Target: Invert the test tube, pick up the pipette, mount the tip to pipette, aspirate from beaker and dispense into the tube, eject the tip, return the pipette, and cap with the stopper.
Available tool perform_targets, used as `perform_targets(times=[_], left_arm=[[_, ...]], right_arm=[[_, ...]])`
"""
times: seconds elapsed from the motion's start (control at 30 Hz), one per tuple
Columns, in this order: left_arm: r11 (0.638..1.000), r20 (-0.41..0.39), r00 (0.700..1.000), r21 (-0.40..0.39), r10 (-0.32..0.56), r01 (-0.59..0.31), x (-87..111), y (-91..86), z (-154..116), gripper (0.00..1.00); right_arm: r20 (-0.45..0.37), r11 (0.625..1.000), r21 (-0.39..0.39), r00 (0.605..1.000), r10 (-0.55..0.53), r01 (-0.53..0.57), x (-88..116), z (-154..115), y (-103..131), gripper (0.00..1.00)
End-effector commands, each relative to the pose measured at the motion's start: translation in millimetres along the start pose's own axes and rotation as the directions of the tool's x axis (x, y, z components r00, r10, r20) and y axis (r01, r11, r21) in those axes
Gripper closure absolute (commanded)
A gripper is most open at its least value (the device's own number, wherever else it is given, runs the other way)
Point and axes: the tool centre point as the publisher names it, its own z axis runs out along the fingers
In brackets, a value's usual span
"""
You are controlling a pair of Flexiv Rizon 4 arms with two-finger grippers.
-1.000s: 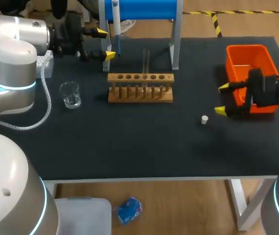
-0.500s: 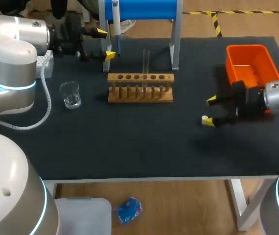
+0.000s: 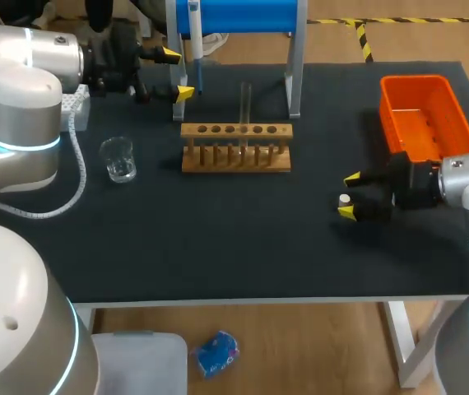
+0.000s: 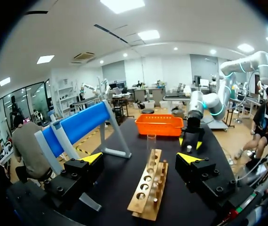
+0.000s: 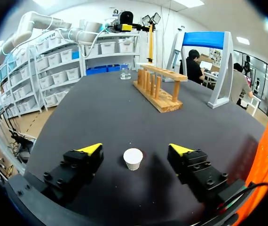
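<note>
white stopper stands on the black table, well apart from the wooden rack and towards the orange bin. the right gripper sits low over the table with its yellow-tipped fingers spread wide, one to each side of the stopper. the right wrist view shows bare table between the stopper and each finger, so the claw is released and grasps nothing. in the head view the stopper lies between the two tips of the right gripper, closer to the near one.

the left gripper hangs at the far left of the table, beside the blue stand where the pipette is mounted. its fingers are also spread wide. in the left wrist view nothing lies between the fingers of the left gripper; the rack stands ahead of it.

the test tube stands upright in the rack, its top uncapped. the glass beaker stands on the table to the left of the rack, apart from both grippers.
</note>
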Motion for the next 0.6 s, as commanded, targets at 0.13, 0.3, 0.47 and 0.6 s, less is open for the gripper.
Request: perform_targets(times=[0.13, 0.3, 0.47, 0.6], left_arm=[[1.0, -0.002, 1.0, -0.002, 0.0, 0.0, -0.5, -0.1, 0.1, 0.0], [1.0, -0.002, 1.0, -0.002, 0.0, 0.0, -0.5, -0.1, 0.1, 0.0], [1.0, -0.002, 1.0, -0.002, 0.0, 0.0, -0.5, -0.1, 0.1, 0.0], [1.0, -0.002, 1.0, -0.002, 0.0, 0.0, -0.5, -0.1, 0.1, 0.0]], right_arm=[[0.015, 1.0, -0.008, 1.0, -0.006, 0.006, 0.1, -3.1, 0.8, 0.53], [0.019, 1.0, -0.003, 1.0, -0.011, 0.011, 0.5, -3.5, 1.6, 0.54], [0.019, 1.0, -0.004, 1.0, -0.01, 0.01, 0.3, -1.1, 2.6, 0.54], [0.018, 1.0, -0.002, 1.0, -0.008, 0.008, -0.1, 0.7, 1.8, 0.53]])
